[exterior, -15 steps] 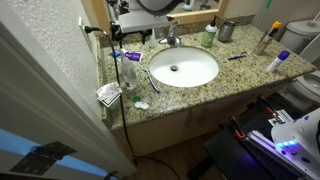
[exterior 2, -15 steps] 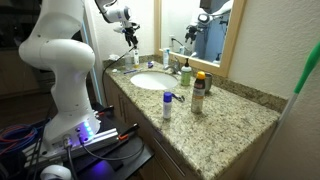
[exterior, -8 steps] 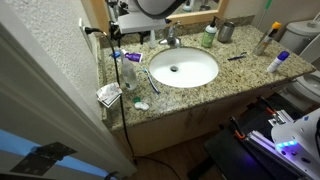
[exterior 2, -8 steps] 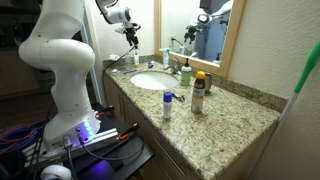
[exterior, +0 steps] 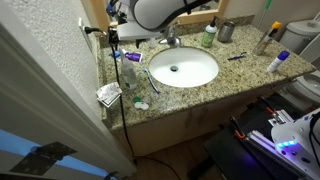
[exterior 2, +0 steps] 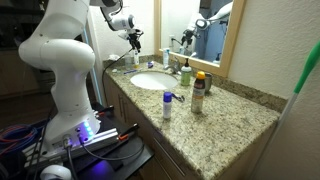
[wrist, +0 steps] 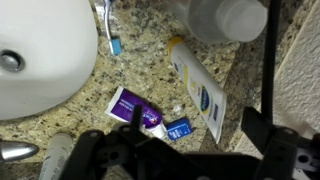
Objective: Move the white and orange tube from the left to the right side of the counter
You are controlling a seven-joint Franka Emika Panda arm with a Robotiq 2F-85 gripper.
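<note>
In the wrist view the white tube [wrist: 195, 85] with an orange-yellow end and a blue logo stands upright on its cap on the speckled granite counter [wrist: 140, 70], right of the sink [wrist: 40, 55]. My gripper [wrist: 195, 142] hovers above it, open and empty, with its dark fingers [wrist: 262, 130] on either side of the tube's upper end and not touching it. In both exterior views the gripper [exterior: 116, 38] [exterior 2: 135, 40] hangs over the far left end of the counter [exterior: 200, 95]. In the second one the tube shows under it.
Beside the tube lie a purple tube [wrist: 135, 108], a small blue packet [wrist: 178, 128] and a toothbrush [wrist: 110, 30]. A clear bottle [wrist: 225, 15] stands close by. Bottles [exterior 2: 199, 92] stand on the other end, and a tap [exterior: 172, 38] stands behind the sink.
The arm has shifted slightly over the left end of the counter and more of it shows at the top of an exterior view. Nothing on the counter has moved.
</note>
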